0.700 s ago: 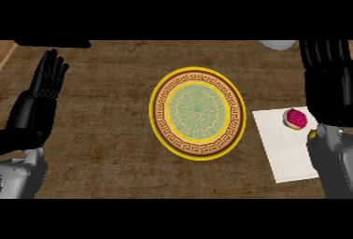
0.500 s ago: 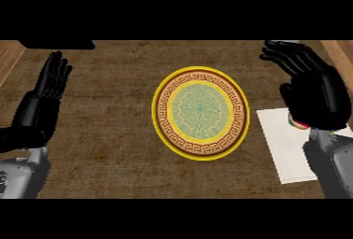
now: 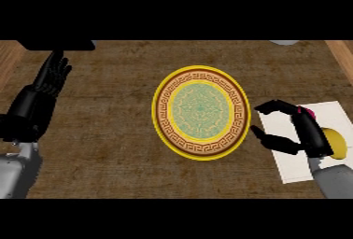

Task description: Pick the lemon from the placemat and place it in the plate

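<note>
Lying bare, the plate [image 3: 201,113]; right hand [image 3: 303,133] fingers curled, grasping nothing, over the placemat [image 3: 296,168].

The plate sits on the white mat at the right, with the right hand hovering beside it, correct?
Not quite. The head view shows the plate directly on the brown counter; the white mat lies apart, under the right hand.

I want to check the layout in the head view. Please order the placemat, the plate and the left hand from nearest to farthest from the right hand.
1. Placemat: directly under the right hand, at the right side.
2. Plate: in the centre, just left of the right hand's fingers.
3. Left hand: at the far left edge, resting open.
</note>
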Available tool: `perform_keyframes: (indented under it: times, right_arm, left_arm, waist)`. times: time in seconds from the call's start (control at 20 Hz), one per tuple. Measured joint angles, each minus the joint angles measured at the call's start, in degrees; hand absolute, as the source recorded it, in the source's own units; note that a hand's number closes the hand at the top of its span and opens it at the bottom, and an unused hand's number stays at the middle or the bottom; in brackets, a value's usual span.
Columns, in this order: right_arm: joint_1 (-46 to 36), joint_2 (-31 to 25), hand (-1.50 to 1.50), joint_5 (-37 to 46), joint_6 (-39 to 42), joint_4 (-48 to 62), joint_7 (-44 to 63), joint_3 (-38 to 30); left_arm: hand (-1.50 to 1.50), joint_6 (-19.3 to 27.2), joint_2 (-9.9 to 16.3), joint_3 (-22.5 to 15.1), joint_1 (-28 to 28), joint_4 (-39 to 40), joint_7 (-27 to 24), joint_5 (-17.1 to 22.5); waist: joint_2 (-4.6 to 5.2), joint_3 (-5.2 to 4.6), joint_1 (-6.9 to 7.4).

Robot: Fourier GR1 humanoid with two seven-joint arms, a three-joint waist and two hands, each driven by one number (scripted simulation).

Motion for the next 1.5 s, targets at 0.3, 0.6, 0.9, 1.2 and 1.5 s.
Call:
perform_keyframes:
  times: [0.3,0.6,0.9,1.2,1.5]
  right_arm:
    - [7.35,3.92,-1.5,-5.26,-0.83,4.6,-17.09,-6.26]
    - [9.07,-2.12,-1.5,-4.38,-0.43,-2.94,-13.63,-11.17]
    - [9.23,-15.38,-1.5,2.08,3.36,-6.5,2.27,-11.85]
    - [9.28,-25.97,-1.5,5.8,13.76,-10.63,19.29,-8.39]
    - [5.53,-29.22,-1.5,4.83,25.36,-12.61,32.42,-5.06]
  left_arm:
    - [0.0,-1.12,-0.12,0.33,0.53,-1.37,2.5,0.52]
    - [0.0,-2.06,-0.16,1.48,-0.08,-1.8,4.34,0.3]
    - [0.0,-2.05,-0.51,1.54,-0.34,-0.73,3.8,-0.49]
    - [0.0,-1.99,-1.2,1.14,0.43,-1.38,3.59,-0.88]
    - [0.0,-2.71,-1.7,1.56,-1.33,0.5,3.27,-1.18]
  waist:
    - [-0.37,0.22,-0.09]
    - [-0.61,0.15,-0.27]
    - [-0.65,-0.08,-0.54]
    - [-0.66,-0.1,0.05]
    - [-0.45,0.02,0.42]
